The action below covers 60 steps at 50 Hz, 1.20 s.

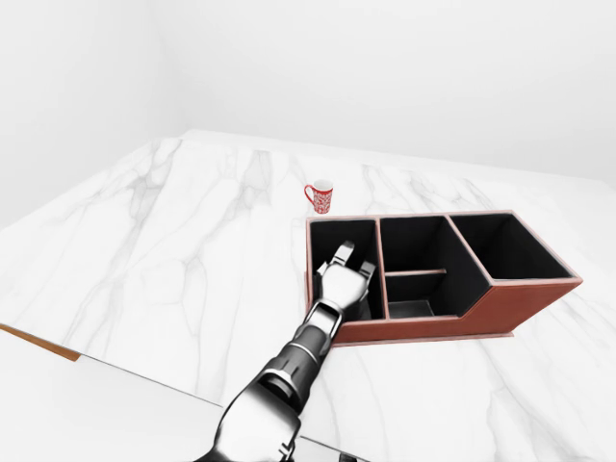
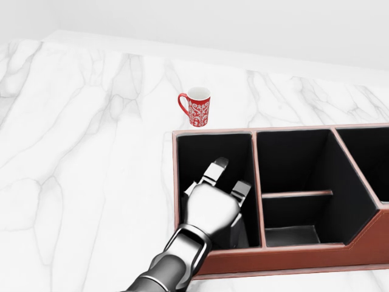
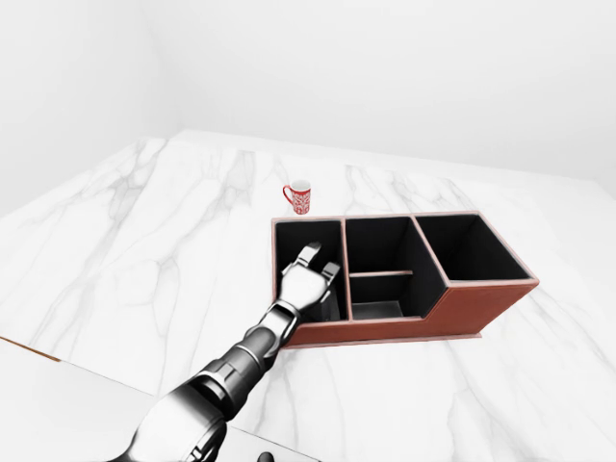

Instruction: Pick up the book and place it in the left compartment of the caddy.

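My left hand [image 2: 230, 174] reaches over the near end of the caddy's left compartment [image 2: 213, 152] with its fingers [image 2: 219, 164] spread open and nothing gripped. The caddy [image 2: 292, 255] is red-brown outside and black inside, and lies at the lower right of the head view. I can see the book's white ends on either side of my palm; my palm and wrist cover the near floor of that compartment. The eye views show the same: my left hand [image 1: 350, 262] over the leftmost bin. My right hand is out of view.
A red-and-white patterned mug [image 2: 196, 106] stands on the white marble counter [image 2: 79, 152] just above the caddy's left corner. The caddy also has a divided middle compartment [image 2: 295, 182] and a right one [image 1: 505, 248]. The counter's near edge [image 1: 38, 342] shows at lower left.
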### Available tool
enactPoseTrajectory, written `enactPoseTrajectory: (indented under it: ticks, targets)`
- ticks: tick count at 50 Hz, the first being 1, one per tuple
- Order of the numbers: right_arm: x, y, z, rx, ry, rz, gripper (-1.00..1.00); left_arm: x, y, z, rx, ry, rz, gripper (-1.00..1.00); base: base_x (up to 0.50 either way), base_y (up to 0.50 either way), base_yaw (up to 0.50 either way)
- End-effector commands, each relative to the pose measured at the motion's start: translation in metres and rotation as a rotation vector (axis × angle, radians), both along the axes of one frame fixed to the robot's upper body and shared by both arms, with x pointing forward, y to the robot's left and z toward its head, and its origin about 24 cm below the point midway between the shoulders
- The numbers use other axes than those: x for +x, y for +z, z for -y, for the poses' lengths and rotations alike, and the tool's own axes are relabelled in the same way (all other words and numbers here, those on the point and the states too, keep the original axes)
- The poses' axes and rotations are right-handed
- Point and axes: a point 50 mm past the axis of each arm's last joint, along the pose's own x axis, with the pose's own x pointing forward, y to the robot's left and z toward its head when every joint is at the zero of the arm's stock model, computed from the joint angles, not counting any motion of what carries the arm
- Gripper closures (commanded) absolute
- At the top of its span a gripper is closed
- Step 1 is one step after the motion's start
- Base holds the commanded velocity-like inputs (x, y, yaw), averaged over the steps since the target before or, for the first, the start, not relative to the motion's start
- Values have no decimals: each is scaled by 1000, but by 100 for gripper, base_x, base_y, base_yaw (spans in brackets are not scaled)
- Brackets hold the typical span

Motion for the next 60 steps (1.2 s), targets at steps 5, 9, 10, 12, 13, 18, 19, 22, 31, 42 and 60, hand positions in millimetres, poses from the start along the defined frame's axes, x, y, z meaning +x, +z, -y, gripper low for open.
enactPoseTrajectory:
  ticks: [5,9,10,12,13,18,19,22,31,42,60]
  targets:
    - [-1,1,-1,-2,0,0,-100,-33,-16,-26,-122,52,35,-100,0,0,0]
    - [-1,0,0,-3,0,0,-100,-47,-7,-34,-156,65,68,-100,0,0,0]
    - [-1,0,0,-3,0,0,-100,-47,-7,-34,-156,65,68,-100,0,0,1]
    - [-1,-1,0,-2,-1,0,-100,-61,6,-45,-176,81,102,-100,0,0,1]
    - [-1,-1,0,-3,-1,0,-100,-66,14,-48,-185,87,121,-100,0,0,1]
    - [-1,0,0,-5,-1,-1,-100,-91,48,-58,-207,93,187,-100,0,0,1]
    - [-1,0,0,-5,-1,-1,-100,-91,48,-58,-207,93,188,-100,0,0,1]
    - [-1,-1,0,-4,-2,-1,-100,-100,61,-62,-218,96,212,-100,0,0,1]
    - [-2,0,-1,-5,-2,-2,-100,-120,95,-74,-277,93,321,-100,0,0,0]
    - [-1,-1,-1,-4,-3,-4,-100,-152,145,-85,-393,43,522,-100,0,0,0]
    - [-2,-3,2,6,-12,-14,-100,-175,188,-103,-721,-42,674,-100,0,0,0]
